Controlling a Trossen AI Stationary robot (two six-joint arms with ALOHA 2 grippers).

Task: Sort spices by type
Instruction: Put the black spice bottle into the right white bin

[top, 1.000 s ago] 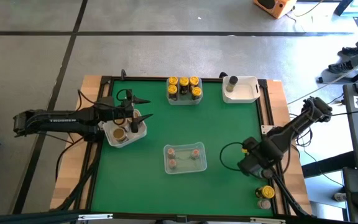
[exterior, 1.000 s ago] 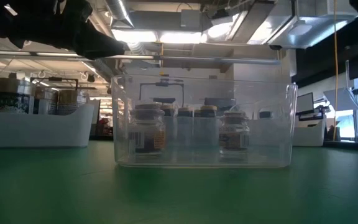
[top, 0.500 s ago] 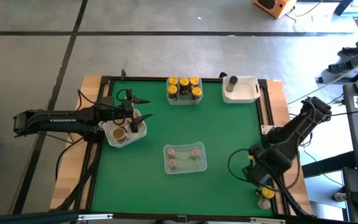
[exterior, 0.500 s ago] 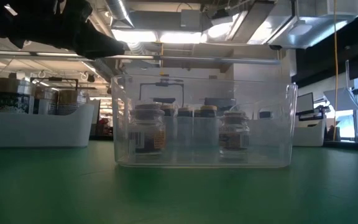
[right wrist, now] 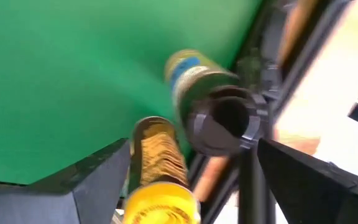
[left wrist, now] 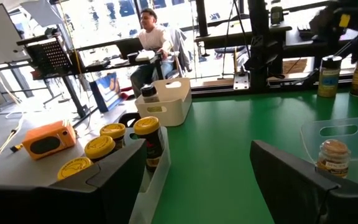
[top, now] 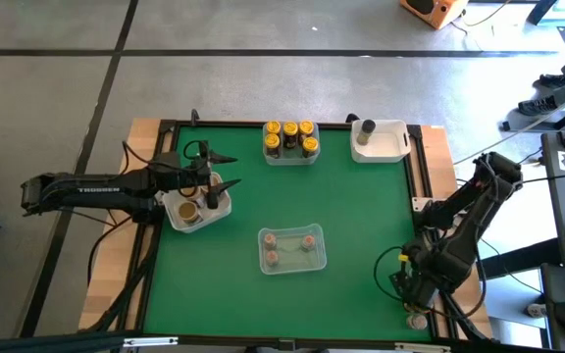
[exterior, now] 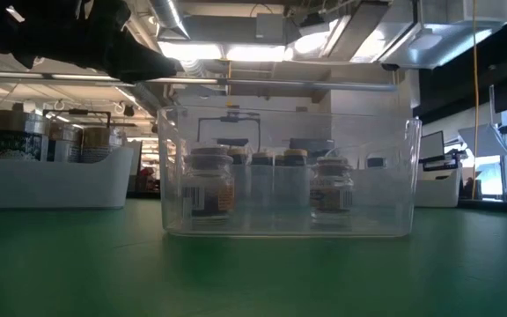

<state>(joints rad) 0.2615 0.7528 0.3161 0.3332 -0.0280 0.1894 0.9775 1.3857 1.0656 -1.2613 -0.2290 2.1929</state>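
Right pincer (top: 415, 292) open over bench's near right corner, fingers straddling dark-lid jar; yellow-lid jar just beside it. Guess: lining up pick, since both sit outside tubs. Left pincer (top: 222, 173) open, parked over white tub (top: 222, 208) at left edge. Yellow-lid group (top: 290, 138) in far-edge tub, where I'd expect the loose yellow-lid jar to go. Centre tub (top: 291, 262) holds tan-lid jars.

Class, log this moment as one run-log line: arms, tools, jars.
left tool: open, by left tub | right tool: open, over yellow-lid jar and dark-lid jar at table edge | step: grasp not yet made
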